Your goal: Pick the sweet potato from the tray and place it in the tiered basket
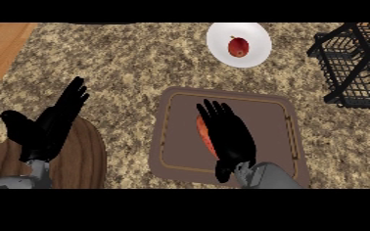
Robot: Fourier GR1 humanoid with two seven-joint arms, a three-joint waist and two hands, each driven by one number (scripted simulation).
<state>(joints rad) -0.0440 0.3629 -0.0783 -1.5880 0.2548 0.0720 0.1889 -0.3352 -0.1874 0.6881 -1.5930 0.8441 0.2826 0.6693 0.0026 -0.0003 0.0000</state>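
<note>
An orange sweet potato (204, 133) lies on the brown tray (274, 127) in the middle of the counter, mostly hidden under my right hand (231, 139). That hand lies over it with fingers straight, pointing away from me; only the potato's left edge shows. The black wire tiered basket (345, 63) stands at the right edge, well apart from the tray. My left hand (54, 122) rests open at the lower left, fingers up.
A white plate (253, 36) with a red apple (238, 47) sits behind the tray. A round wooden board (83, 156) lies under my left hand. The speckled counter ends at a wooden strip (13, 41) at the far left.
</note>
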